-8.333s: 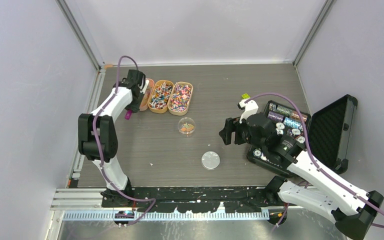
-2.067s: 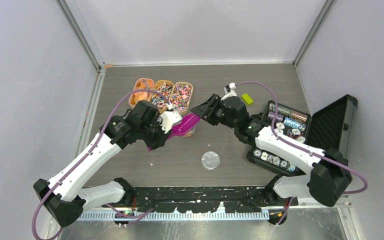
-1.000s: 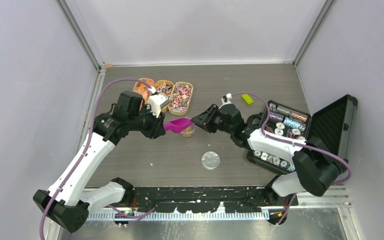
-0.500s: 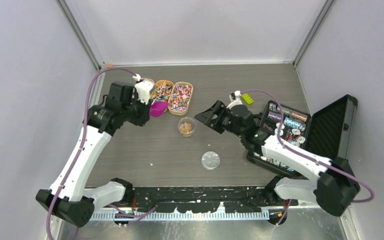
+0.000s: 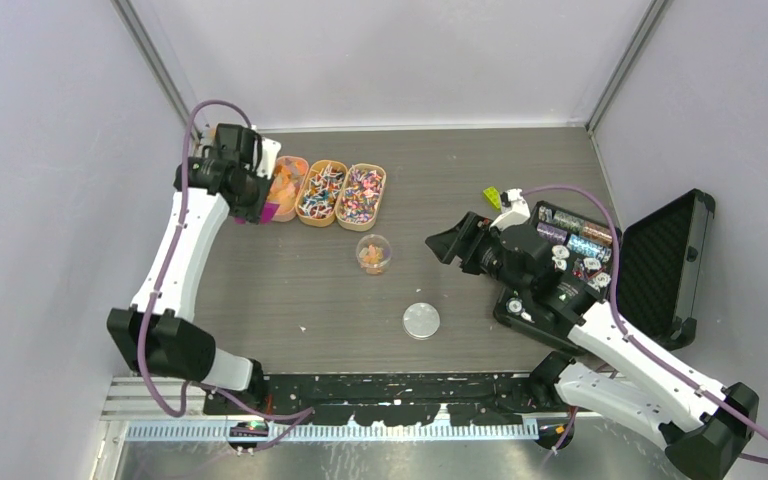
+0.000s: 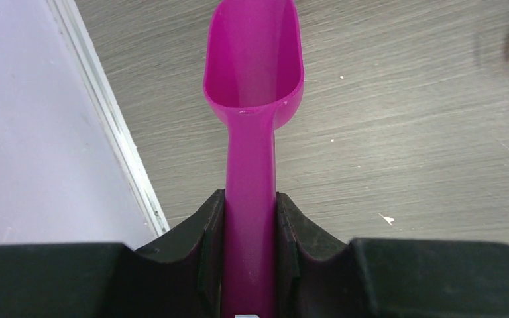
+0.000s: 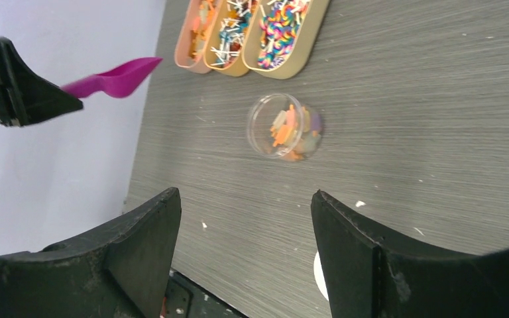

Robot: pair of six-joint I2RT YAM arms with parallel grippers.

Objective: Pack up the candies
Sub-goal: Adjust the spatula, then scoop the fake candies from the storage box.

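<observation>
Three tan trays of candies stand at the back left: orange ones (image 5: 287, 184), and mixed ones (image 5: 322, 191) (image 5: 360, 194). A small clear cup (image 5: 373, 253) with mostly orange candies stands mid-table; it also shows in the right wrist view (image 7: 286, 126). My left gripper (image 5: 252, 196) is shut on the handle of a magenta scoop (image 6: 255, 59), held left of the orange tray; the scoop's bowl is empty. My right gripper (image 5: 447, 245) is open and empty, right of the cup and apart from it (image 7: 244, 194).
A round clear lid (image 5: 421, 320) lies in front of the cup. An open black case (image 5: 660, 262) of poker chips stands at the right. A yellow-green brick (image 5: 491, 197) lies behind the right gripper. The left wall rail (image 6: 109, 112) runs close to the scoop.
My left arm has swung the scoop from over the cup back to the left, past the trays. My right gripper has drawn back to the right, away from the cup.
</observation>
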